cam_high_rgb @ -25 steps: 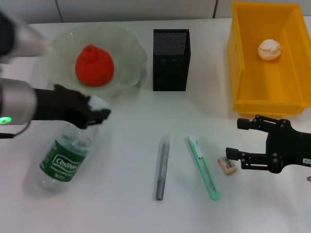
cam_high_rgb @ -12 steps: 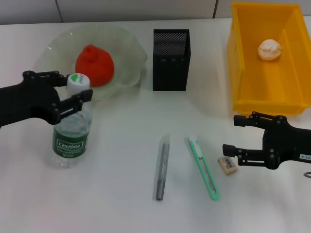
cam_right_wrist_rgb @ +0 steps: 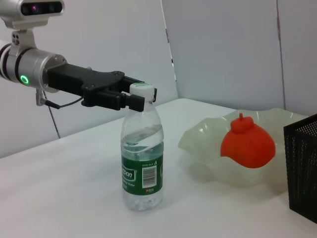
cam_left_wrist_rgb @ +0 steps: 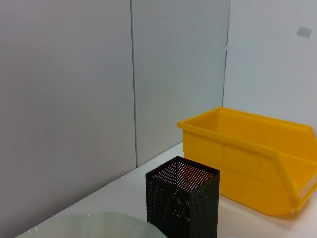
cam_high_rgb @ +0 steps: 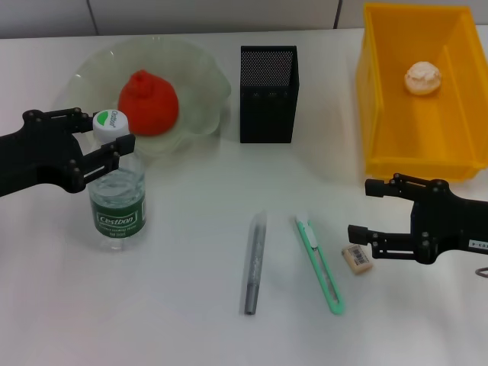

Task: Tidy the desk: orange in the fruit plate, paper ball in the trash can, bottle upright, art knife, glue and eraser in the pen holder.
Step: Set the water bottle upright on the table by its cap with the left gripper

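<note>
Head view: bottle (cam_high_rgb: 116, 200) is standing upright on the table (cam_high_rgb: 191, 328), just in front of the fruit plate (cam_high_rgb: 200, 85), with the left gripper (cam_high_rgb: 97, 145) clamping it at the neck right under the white cap
Left hand state: gripping the bottle neck, fingers sitting on both sides of it
Right hand: right gripper (cam_high_rgb: 377, 210) is hovering low by the eraser (cam_high_rgb: 357, 258), fingers spread, holding nothing
Already sorted, looks like: orange (cam_high_rgb: 148, 102) is sitting in the plate, paper ball (cam_high_rgb: 423, 78) is lying in the yellow bin (cam_high_rgb: 381, 122)
Left to do, I'd say: knife (cam_high_rgb: 320, 263), glue stick (cam_high_rgb: 255, 261) and eraser are all lying on the table in front of the pen holder (cam_high_rgb: 268, 94)
Handling guess: bottle is looking over half full, so not that light but still tippy, thin plastic that squishes, neck is the stiff spot to hold; eraser is small and flat, pinch it across the short sides
Right wrist view: showing the bottle from the side, properly vertical with water up to just above the label, which the head view isn't really giving
Left wrist view: only catching the pen holder, bin, wall and plate rim, no fingers or bottle at all
</note>
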`<state>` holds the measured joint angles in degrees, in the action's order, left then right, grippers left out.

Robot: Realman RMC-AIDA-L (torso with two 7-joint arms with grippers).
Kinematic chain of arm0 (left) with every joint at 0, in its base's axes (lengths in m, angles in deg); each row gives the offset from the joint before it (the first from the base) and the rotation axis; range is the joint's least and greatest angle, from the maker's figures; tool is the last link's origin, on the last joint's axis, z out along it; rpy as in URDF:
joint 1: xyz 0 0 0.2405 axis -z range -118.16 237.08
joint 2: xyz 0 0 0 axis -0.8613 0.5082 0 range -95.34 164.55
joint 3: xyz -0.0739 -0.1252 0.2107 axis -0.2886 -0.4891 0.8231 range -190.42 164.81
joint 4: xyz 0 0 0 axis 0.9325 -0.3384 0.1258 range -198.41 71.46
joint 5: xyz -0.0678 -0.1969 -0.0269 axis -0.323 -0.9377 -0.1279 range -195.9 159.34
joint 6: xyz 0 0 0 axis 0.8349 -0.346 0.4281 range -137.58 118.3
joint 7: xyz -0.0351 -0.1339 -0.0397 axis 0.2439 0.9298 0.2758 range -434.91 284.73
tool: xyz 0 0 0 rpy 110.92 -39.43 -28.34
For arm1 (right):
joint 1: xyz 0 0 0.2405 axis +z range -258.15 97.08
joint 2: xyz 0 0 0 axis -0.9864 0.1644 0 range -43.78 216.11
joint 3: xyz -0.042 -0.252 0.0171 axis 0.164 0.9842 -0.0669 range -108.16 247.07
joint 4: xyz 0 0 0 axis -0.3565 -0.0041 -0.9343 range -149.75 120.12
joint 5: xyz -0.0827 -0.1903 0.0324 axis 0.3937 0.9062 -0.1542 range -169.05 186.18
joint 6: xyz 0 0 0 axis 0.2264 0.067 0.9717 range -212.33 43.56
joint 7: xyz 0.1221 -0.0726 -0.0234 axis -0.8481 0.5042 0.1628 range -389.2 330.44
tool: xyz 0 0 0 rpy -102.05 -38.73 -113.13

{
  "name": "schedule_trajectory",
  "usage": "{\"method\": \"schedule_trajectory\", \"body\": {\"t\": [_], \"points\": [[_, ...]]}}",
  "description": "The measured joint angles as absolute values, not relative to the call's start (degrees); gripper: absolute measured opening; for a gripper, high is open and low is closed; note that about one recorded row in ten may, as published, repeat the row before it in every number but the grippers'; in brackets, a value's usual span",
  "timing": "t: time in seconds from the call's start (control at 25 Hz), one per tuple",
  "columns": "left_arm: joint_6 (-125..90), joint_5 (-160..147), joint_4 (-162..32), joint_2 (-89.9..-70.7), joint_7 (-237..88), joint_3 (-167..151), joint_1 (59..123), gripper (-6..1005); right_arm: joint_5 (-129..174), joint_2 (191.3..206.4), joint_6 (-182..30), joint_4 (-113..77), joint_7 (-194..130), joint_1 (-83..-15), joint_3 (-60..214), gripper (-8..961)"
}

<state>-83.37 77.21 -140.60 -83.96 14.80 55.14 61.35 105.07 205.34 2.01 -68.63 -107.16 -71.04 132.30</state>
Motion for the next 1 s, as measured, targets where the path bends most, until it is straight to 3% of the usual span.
{"method": "schedule_trajectory", "body": {"t": [1.0], "points": [[-84.34,70.35,-134.84,-84.01,7.75,53.35,62.1,488,106.57,205.38,2.39,-68.71,-107.95,-70.39,132.02,841]]}}
